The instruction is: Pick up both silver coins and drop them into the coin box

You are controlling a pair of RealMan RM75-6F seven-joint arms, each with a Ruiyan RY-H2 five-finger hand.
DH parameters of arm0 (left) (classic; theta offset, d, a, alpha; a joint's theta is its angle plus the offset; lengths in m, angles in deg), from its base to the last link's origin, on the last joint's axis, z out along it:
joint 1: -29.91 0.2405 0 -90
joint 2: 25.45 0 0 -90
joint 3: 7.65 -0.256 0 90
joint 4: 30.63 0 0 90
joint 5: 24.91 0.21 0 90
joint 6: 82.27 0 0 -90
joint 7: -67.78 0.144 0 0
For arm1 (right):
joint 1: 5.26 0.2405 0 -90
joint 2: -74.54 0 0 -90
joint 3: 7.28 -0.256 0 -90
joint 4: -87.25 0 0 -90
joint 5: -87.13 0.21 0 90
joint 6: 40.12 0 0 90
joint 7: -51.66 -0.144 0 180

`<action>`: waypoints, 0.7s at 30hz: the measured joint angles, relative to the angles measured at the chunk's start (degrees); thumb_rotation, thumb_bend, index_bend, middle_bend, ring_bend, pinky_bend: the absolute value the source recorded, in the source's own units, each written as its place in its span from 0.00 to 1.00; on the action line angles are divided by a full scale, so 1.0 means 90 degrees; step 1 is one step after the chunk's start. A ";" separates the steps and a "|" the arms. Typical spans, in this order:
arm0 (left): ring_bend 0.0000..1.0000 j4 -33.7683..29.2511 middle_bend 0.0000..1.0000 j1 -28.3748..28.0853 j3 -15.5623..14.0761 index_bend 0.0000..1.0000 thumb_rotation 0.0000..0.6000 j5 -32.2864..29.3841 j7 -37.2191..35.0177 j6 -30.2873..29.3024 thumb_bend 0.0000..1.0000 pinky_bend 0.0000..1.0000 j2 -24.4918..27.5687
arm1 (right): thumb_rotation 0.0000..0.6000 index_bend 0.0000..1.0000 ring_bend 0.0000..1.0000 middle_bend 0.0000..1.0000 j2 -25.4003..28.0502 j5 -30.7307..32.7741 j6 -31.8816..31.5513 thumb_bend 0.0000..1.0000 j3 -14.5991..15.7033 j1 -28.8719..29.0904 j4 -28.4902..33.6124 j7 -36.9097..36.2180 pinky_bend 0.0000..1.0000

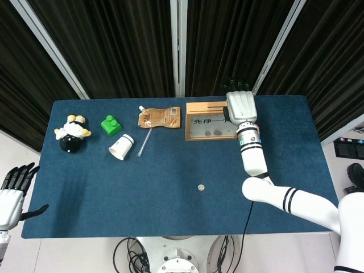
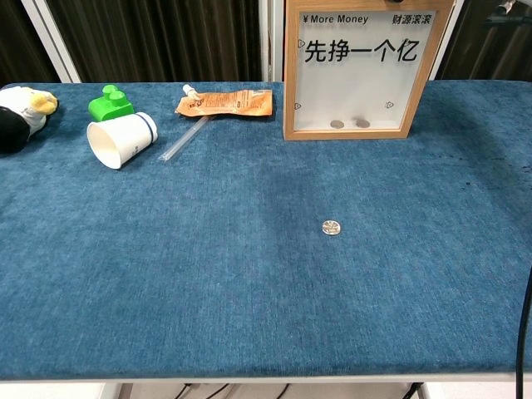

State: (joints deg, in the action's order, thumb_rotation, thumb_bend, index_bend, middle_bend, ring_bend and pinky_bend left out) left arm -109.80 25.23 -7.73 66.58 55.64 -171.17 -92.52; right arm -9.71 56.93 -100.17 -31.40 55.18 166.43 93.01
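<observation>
One silver coin lies flat on the blue cloth near the table's middle; the chest view shows this coin with nothing near it. The wooden coin box stands upright at the far edge. Behind the window of the coin box lie two coins, the right one blurred. My right hand hovers over the box's top right end, back up, fingers stretched out, nothing seen in it. My left hand hangs off the table's near left corner, fingers spread and empty.
Along the far left of the table lie a stuffed toy, a green block, a tipped paper cup, a clear straw and an orange pouch. Dark curtains hang behind.
</observation>
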 measured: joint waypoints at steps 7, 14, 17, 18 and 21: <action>0.00 -0.0018 0.01 -0.0012 0.0006 0.06 1.00 0.0002 0.0025 0.0010 0.09 0.00 0.0006 | 1.00 0.09 0.00 0.00 0.0103 -0.0412 -0.0120 0.38 0.0012 -0.0087 0.0197 -0.0341 0.00; 0.00 -0.0054 0.01 -0.0006 0.0033 0.06 1.00 -0.0027 0.0049 -0.0013 0.09 0.00 0.0010 | 1.00 0.13 0.00 0.00 0.0441 -0.1776 -0.0480 0.38 0.0147 -0.0400 0.1009 -0.0994 0.00; 0.00 -0.0041 0.01 0.0015 0.0037 0.06 1.00 -0.0063 0.0039 -0.0018 0.09 0.00 -0.0003 | 1.00 0.17 0.00 0.02 0.0642 -0.2645 -0.0705 0.38 0.0375 -0.0652 0.1505 -0.1289 0.00; 0.00 -0.0030 0.01 0.0020 0.0034 0.06 1.00 -0.0071 0.0038 -0.0012 0.09 0.00 -0.0009 | 1.00 0.17 0.00 0.02 0.0714 -0.3026 -0.0809 0.38 0.0520 -0.0781 0.1693 -0.1403 0.00; 0.00 0.0003 0.01 0.0038 0.0019 0.06 1.00 -0.0075 0.0044 -0.0009 0.09 0.00 -0.0027 | 1.00 0.18 0.00 0.05 0.0845 -0.4019 -0.1102 0.38 0.0996 -0.1147 0.2040 -0.1702 0.00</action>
State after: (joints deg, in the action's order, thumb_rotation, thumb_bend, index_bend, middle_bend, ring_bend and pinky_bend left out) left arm -109.78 25.57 -7.56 65.91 56.04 -171.25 -92.76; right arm -2.10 20.76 -110.09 -22.43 44.86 184.79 77.70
